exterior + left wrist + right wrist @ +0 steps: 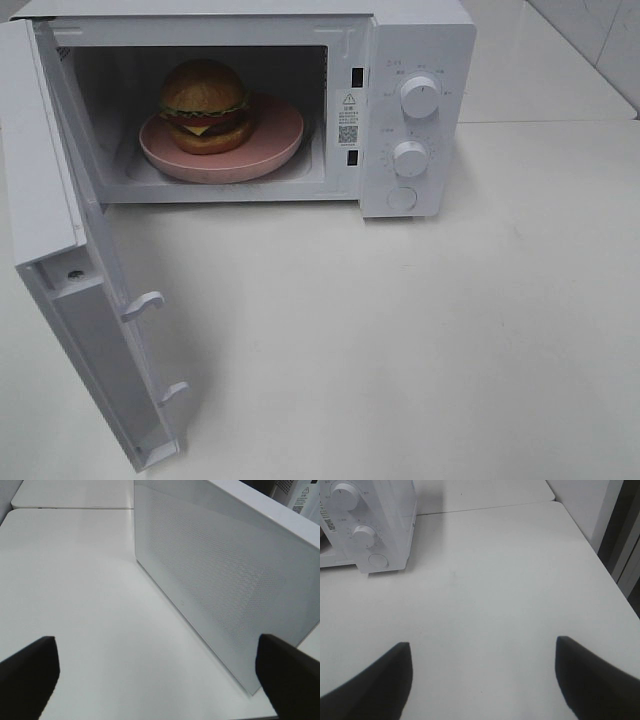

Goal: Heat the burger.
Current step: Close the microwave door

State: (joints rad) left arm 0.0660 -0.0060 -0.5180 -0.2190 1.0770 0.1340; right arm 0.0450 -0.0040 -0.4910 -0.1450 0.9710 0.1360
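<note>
The burger (204, 105) sits on its plate (275, 140) inside the microwave (420, 40) at far left, door (90, 330) wide open. Left gripper (157, 670) and right gripper (482, 652) gape empty. Closing the door and setting the dials (419, 97) are yet to be done.

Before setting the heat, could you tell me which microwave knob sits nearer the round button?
The lower knob, directly above the button; the upper knob sits higher.

Warning-triangle sticker (348, 112) with QR code (347, 133) on microwave (420, 40) frame, print illegible.
</note>
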